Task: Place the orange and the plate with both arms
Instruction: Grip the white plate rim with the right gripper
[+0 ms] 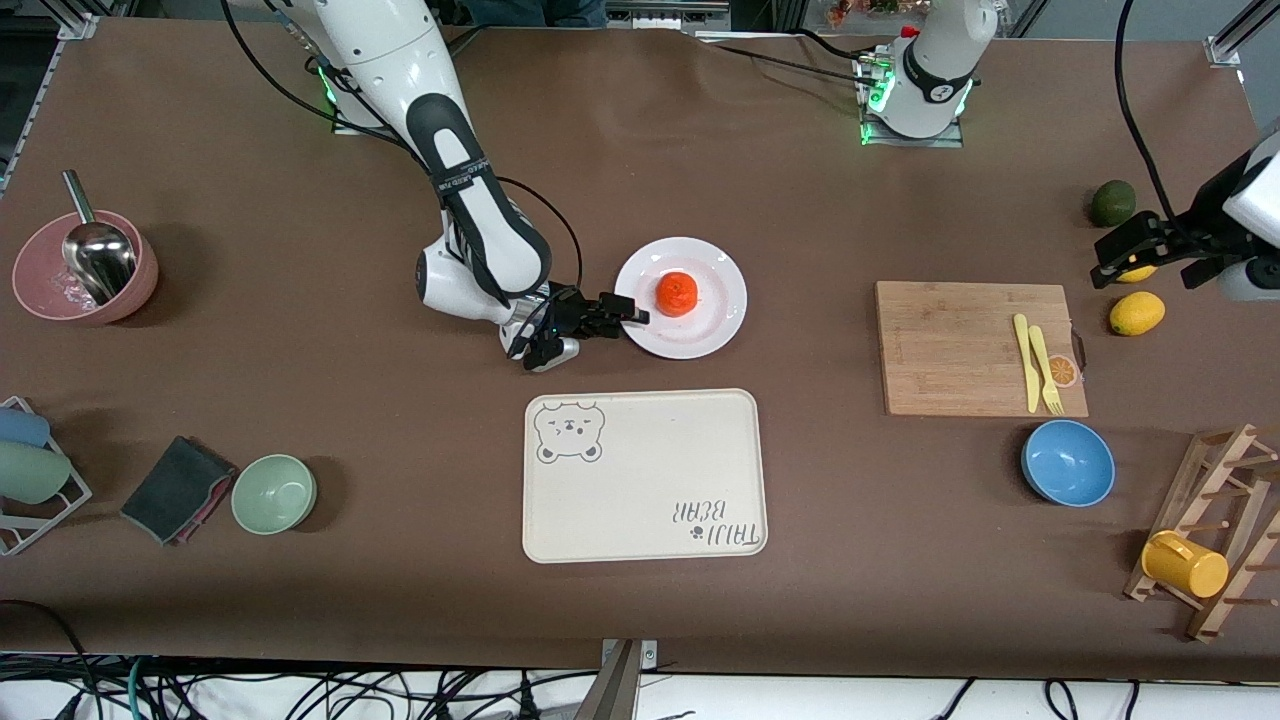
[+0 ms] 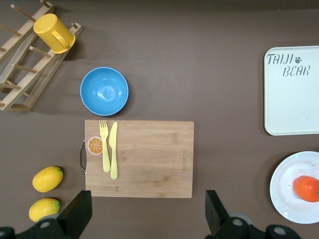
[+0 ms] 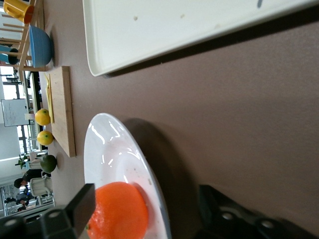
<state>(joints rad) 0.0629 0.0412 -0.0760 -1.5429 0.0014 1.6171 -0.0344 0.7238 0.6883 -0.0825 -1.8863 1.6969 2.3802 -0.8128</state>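
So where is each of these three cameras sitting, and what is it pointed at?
Front: high across the table, facing both arm bases; right gripper straddles the plate rim.
Left wrist: looks straight down on the cutting board; open left gripper fingers show.
Right wrist: low, sideways along the table; its fingers flank the rim.
All three share the orange.

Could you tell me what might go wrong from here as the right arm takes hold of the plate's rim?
The right pincer straddles the rim of the plate, and the orange sits loose on it. Lifting by one edge may tilt the plate so the orange rolls off. The thin grip might slip. A dragged plate could catch the bear-print tray.
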